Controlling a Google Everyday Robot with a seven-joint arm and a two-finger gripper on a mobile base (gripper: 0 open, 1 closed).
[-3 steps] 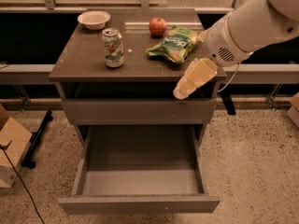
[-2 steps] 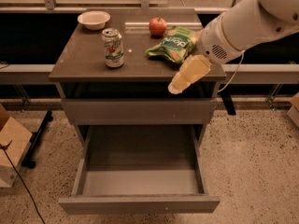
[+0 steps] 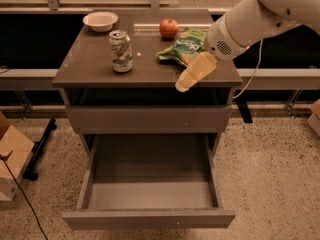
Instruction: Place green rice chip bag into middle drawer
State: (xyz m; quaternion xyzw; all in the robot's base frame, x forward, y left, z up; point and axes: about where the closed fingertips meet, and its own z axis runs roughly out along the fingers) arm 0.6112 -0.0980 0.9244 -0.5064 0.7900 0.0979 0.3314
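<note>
The green rice chip bag [image 3: 184, 46] lies flat on the cabinet top, right of centre, next to the red apple [image 3: 169, 28]. My gripper [image 3: 192, 74] hangs on the white arm that comes in from the upper right. It is over the cabinet top's front right part, just in front of the bag's near edge, and holds nothing that I can see. The middle drawer [image 3: 150, 195] is pulled out below the cabinet front, and its grey floor is bare.
A green-and-white soda can [image 3: 121, 51] stands at the left centre of the cabinet top [image 3: 90, 59], with a white bowl [image 3: 100, 20] at the back left. A shut drawer front [image 3: 147, 118] sits above the open drawer. A cardboard box [image 3: 11, 156] stands on the floor at the left.
My gripper has moved a little left and toward the bag's near edge. The bag, can, apple and drawer have not moved.
</note>
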